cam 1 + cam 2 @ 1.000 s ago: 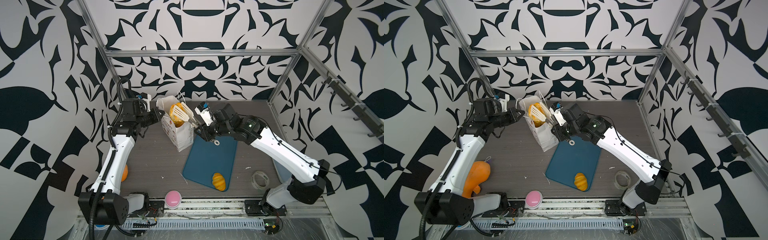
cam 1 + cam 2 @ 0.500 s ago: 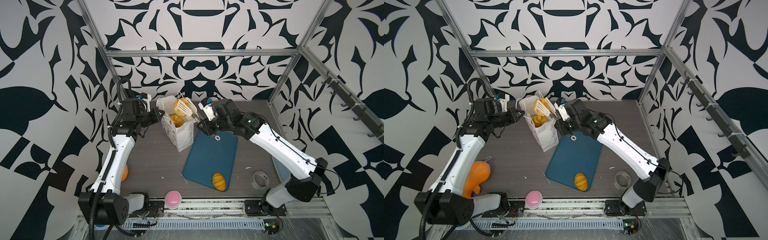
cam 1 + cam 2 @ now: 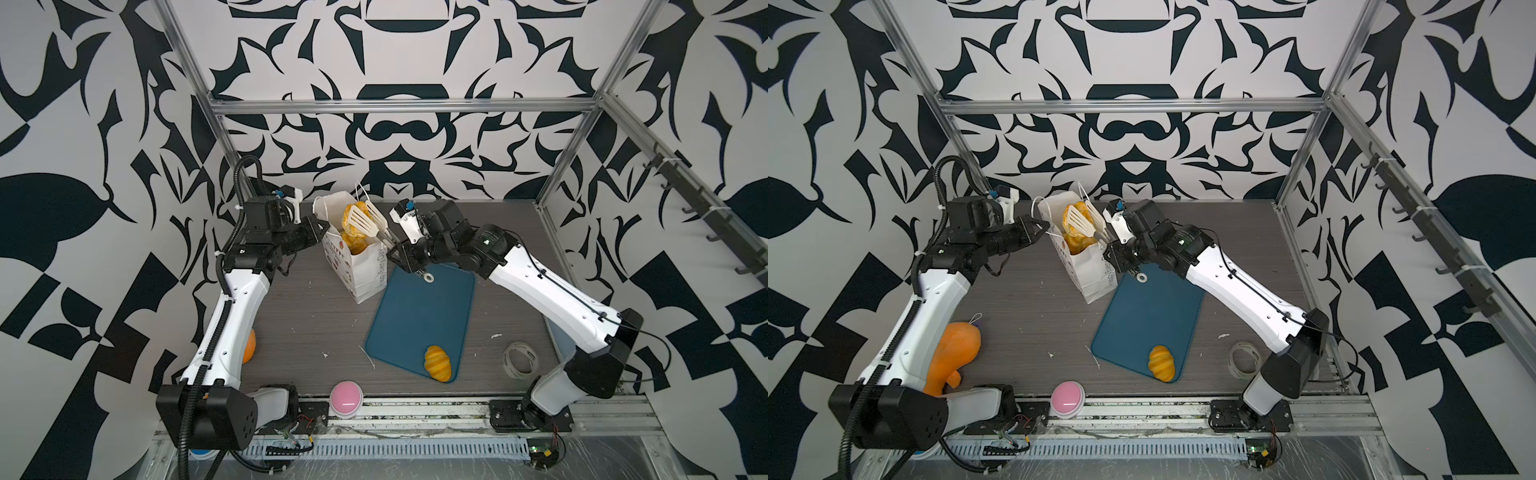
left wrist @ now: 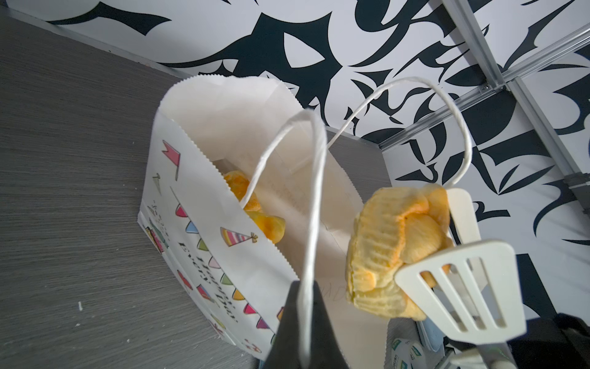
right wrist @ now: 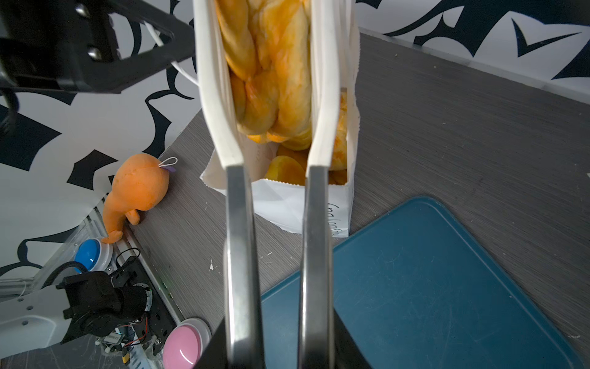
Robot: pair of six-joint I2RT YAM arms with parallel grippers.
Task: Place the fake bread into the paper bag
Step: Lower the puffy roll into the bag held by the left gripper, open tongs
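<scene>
While the lower centre of the top view shows the blue cutting board [image 3: 419, 307], one croissant [image 3: 437, 363] lies at its lower right corner. Higher up, at mid-frame, my right gripper [image 3: 402, 254] is closed partway on the metal handles of the white tongs [image 3: 365, 220]. Their slotted blades clamp the braided loaf [image 4: 389, 249] over the mouth of the paper bag [image 3: 365, 272], where more pastries [image 5: 287, 166] lie inside. Left of the bag, my left gripper [image 3: 320, 226] is clamped fully on its cord handle [image 4: 311, 207].

tongs [image 3: 362, 221] clamping a braided loaf [image 3: 347, 214] block the mouth of the paper bag [image 3: 365, 274]; the left gripper [image 3: 323, 227], on a cord handle [image 4: 318, 191], guards its left; bare table [image 3: 316, 307] lies before it.
</scene>
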